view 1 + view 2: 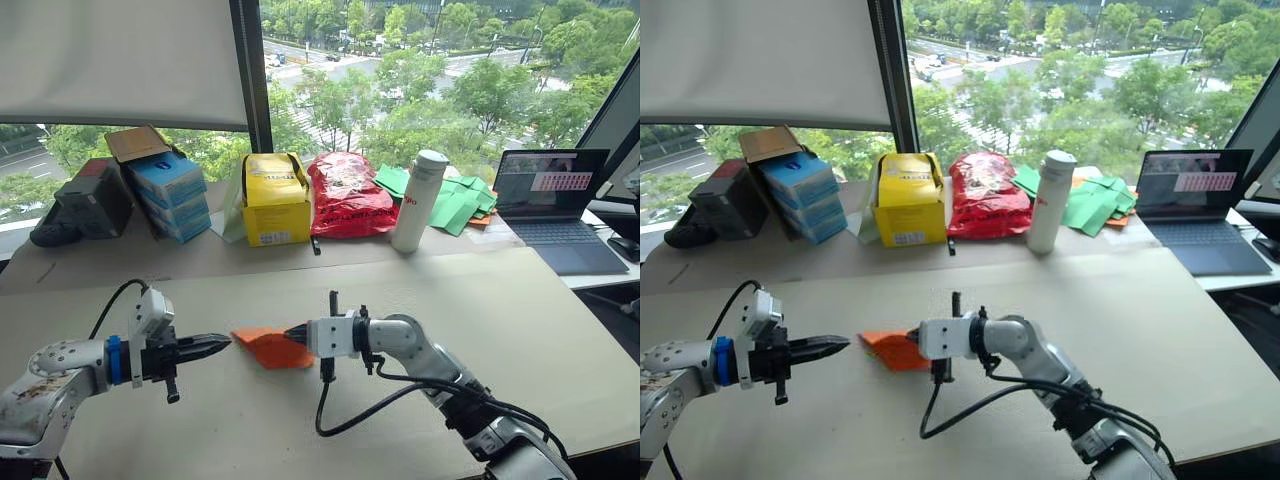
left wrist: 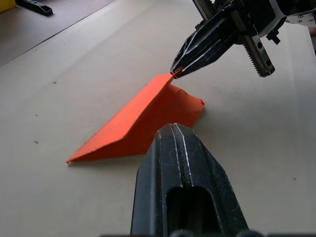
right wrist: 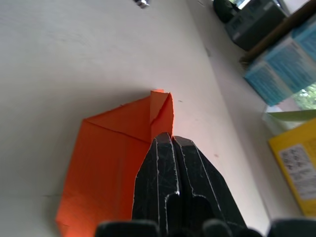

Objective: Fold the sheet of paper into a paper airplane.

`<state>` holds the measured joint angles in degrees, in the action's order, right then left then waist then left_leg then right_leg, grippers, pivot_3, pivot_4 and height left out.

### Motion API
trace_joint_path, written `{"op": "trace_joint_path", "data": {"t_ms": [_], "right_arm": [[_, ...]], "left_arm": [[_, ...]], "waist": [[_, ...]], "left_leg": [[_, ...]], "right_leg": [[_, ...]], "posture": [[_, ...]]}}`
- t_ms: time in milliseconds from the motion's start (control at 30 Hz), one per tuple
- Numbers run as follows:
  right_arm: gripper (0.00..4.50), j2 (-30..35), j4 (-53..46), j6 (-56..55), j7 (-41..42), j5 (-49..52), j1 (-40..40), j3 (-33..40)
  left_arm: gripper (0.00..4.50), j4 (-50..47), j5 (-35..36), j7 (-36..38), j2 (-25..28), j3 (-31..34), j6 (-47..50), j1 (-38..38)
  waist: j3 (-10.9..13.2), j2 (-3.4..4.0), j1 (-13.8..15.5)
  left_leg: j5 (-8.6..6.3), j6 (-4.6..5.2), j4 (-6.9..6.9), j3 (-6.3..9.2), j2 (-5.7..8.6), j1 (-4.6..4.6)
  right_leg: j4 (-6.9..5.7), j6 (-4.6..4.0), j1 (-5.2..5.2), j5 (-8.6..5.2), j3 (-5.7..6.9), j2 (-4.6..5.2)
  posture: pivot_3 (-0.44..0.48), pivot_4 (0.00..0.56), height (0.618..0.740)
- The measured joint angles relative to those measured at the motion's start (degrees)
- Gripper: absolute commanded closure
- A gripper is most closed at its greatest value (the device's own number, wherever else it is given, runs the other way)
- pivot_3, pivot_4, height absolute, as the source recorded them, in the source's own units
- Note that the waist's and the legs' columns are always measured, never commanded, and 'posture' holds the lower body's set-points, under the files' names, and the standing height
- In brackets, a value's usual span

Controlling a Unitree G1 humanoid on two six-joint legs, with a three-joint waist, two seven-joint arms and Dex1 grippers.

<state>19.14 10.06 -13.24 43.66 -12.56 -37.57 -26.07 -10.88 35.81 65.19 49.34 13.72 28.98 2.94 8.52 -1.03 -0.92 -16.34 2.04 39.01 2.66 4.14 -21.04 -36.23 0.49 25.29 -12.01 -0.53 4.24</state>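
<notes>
While the right gripper [image 1: 292, 334] pinches one raised edge of the paper [image 1: 268, 346] between closed fingers, the left gripper [image 1: 222, 343] sits just beside the paper's near tip, fingers pressed together on nothing; the two grippers point at each other across the sheet. Paper lies on the table [image 1: 560, 330] between them — bright orange, partly folded, one flap lifted off the surface at the pinched edge, the rest flat; in the right wrist view the fingers cover part of the sheet, so the fold under them is hidden.

Containers along the back of the table: yellow box [image 1: 275, 200], top flaps partly open, contents not visible; label print on its front too small to read; stack of blue boxes [image 1: 168, 193] with a brown cardboard flap on top, print unreadable; dark case [image 1: 92, 200] at the far left, cut off in part by the blue boxes; red bag [image 1: 348, 195], crinkled, white print on it not legible; white bottle [image 1: 419, 200] upright with its cap on, red lettering down its side that I cannot read in full.

Green paper pieces [image 1: 455, 200] lie heaped behind the bottle, partly hidden by it; laptop [image 1: 555, 205] open at the right — screen lit, content too small to make out.
</notes>
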Motion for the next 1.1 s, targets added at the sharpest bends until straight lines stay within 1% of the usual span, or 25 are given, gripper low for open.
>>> {"op": "trace_joint_path", "data": {"t_ms": [67,133,233,333,433,500,667,767,833,900,933,1000,1100], "right_arm": [[4.45,0.92,1.71,-4.08,-4.19,-2.49,-3.01,2.20],[4.45,1.63,1.87,-7.64,-7.27,-4.74,-4.12,2.80],[4.45,3.05,-0.19,-13.44,-10.08,-8.32,-1.77,2.14],[4.45,5.90,-3.19,-19.72,-9.56,-11.64,4.13,-2.06],[4.45,7.07,-3.44,-21.56,-7.32,-13.18,8.66,-5.92],[4.45,7.47,-3.88,-21.68,-6.10,-13.21,9.70,-7.19],[4.45,8.09,-5.88,-21.76,-3.55,-12.84,10.02,-7.37],[3.63,8.12,-5.93,-21.43,-1.40,-10.79,11.02,-7.60],[2.98,7.91,-6.21,-19.64,0.69,-9.32,11.12,-7.81],[2.22,7.52,-7.06,-17.24,2.19,-8.47,11.43,-7.79],[1.94,7.41,-8.01,-15.70,3.22,-7.91,11.62,-7.79],[1.94,7.66,-10.67,-11.89,5.89,-4.74,11.91,-7.51],[1.94,8.82,-17.82,-2.04,11.62,4.97,11.77,-5.11]], "left_arm": [[4.50,0.03,0.31,-0.35,-0.04,-0.03,0.88,0.75],[4.50,0.03,0.31,-0.65,-0.04,-0.11,1.58,1.06],[4.50,-0.44,0.45,-1.03,-0.02,-0.29,2.65,1.81],[4.50,-0.92,0.70,-1.28,-0.01,-0.44,3.99,2.38],[4.50,-1.35,0.97,-1.46,0.07,-0.47,5.02,3.05],[4.50,-2.05,1.40,-1.46,0.07,-0.54,5.65,3.47],[4.50,-2.39,1.72,-1.46,0.46,-0.54,6.75,3.72],[4.50,-2.90,2.17,-1.45,0.75,-0.54,7.56,3.72],[4.50,-3.29,2.41,-1.49,0.96,-0.54,7.88,3.73],[4.50,-3.59,2.53,-1.53,1.11,-0.53,8.49,3.75],[4.50,-3.69,2.54,-1.56,1.17,-0.53,8.63,3.75],[4.50,-3.94,2.53,-1.56,1.26,-0.55,8.68,3.80],[4.50,-4.00,2.52,-1.56,1.29,-0.71,8.68,3.95]], "waist": [[0.00,0.00,-0.04],[-0.01,-0.01,-0.05],[-0.01,-0.01,0.03],[-0.01,-0.02,0.03],[-0.01,-0.02,-0.03],[-0.01,-0.03,-0.34],[-0.01,-0.03,-0.16],[-0.01,-0.03,-0.08],[-0.01,-0.03,-0.05],[-0.01,-0.03,0.01],[-0.01,-0.03,0.05],[-0.01,-0.03,0.08],[-0.01,-0.03,0.12]], "left_leg": [[0.00,0.00,-0.04,0.00,0.00,-0.05],[-0.01,0.00,-0.05,0.00,0.00,-0.07],[-0.03,0.04,-0.05,0.01,0.00,-0.14],[-0.07,0.12,-0.02,-0.04,0.02,-0.14],[-0.08,0.14,0.03,-0.11,0.02,-0.13],[-0.06,0.11,0.06,-0.13,0.02,-0.08],[-0.12,0.22,0.04,-0.01,-0.06,0.12],[-0.10,0.17,0.04,-0.01,-0.05,0.10],[-0.09,0.17,0.05,-0.02,-0.04,0.09],[-0.09,0.17,0.05,-0.02,-0.04,0.09],[-0.09,0.17,0.05,-0.02,-0.04,0.07],[-0.09,0.17,0.05,0.00,-0.04,0.05],[-0.12,0.22,0.06,0.02,-0.04,0.02]], "right_leg": [[0.02,0.00,0.08,0.00,0.01,0.00],[0.03,0.00,0.10,0.00,0.01,0.00],[0.04,0.01,0.13,0.00,0.00,0.00],[0.06,0.02,0.08,-0.01,-0.02,0.00],[0.08,0.02,0.06,-0.01,-0.05,0.01],[0.02,0.02,0.03,0.00,-0.08,-0.01],[-0.09,-0.01,-0.10,-0.01,-0.06,-0.16],[-0.08,-0.01,-0.10,0.00,-0.07,-0.13],[-0.04,-0.01,-0.12,0.00,-0.08,-0.10],[-0.02,-0.01,-0.12,0.00,-0.07,-0.09],[-0.02,-0.01,-0.10,0.00,-0.07,-0.09],[0.00,-0.01,-0.09,0.00,-0.06,-0.08],[0.03,-0.01,-0.10,0.00,-0.06,-0.04]], "posture": [[0.000,0.150,0.740],[0.000,0.150,0.740],[0.000,0.150,0.740],[0.000,0.150,0.740],[0.000,0.150,0.740],[0.000,0.150,0.740],[0.000,0.150,0.740],[0.000,0.150,0.740],[0.000,0.150,0.740],[0.000,0.150,0.740],[0.000,0.150,0.740],[0.000,0.150,0.740],[0.000,0.150,0.740]]}}
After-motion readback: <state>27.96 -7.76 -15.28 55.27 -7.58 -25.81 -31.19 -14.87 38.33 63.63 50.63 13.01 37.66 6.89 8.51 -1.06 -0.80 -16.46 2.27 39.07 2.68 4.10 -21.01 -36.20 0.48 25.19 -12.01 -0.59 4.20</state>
